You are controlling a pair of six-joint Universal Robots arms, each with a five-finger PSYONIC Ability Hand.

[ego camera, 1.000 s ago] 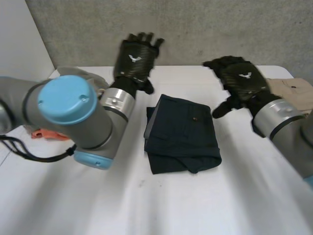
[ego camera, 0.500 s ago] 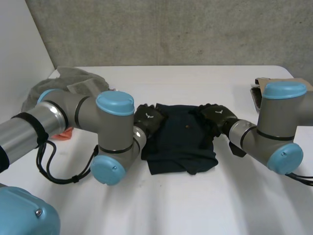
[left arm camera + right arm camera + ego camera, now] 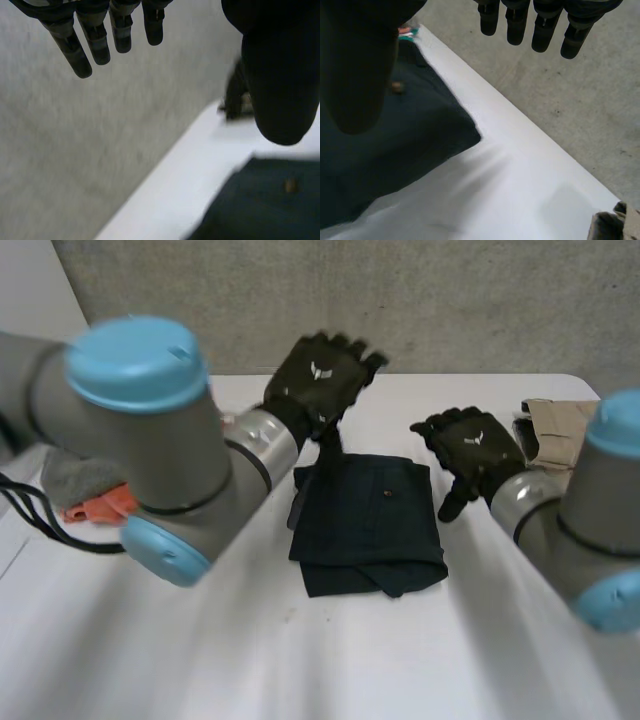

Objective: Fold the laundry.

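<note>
The dark garment (image 3: pixel 370 530) lies folded in the middle of the worktop (image 3: pixel 300 660), between my 2 hands, and neither hand touches it. My left hand (image 3: pixel 322 380) hangs in the air over the far left corner of the packet, its fingers (image 3: pixel 95 42) straight and spread, the thumb apart, nothing between them. My right hand (image 3: pixel 472 445) hovers just beside the far right corner, fingers (image 3: pixel 545 30) loose and straight with the thumb hanging down, and it also holds nothing. I judge that I hold both hands off the cloth, 1 at each far corner, so that I can see how the fold has settled before I touch it again. The packet is nearly square, a little longer along the line running away from me, so its long axis goes from the near edge to the far edge, skewed slightly. The far edge is straight and tidy; the near edge is looser, with a flap bulging out towards me, and stacked layers show down the left side. A small button (image 3: pixel 388 494) faces up near the far half. This piece looks close to done; the near flap may want smoothing. A beige cloth (image 3: pixel 560 425) waits at the far right, and a grey cloth (image 3: pixel 70 475) with something orange (image 3: pixel 95 508) lies at the left.
</note>
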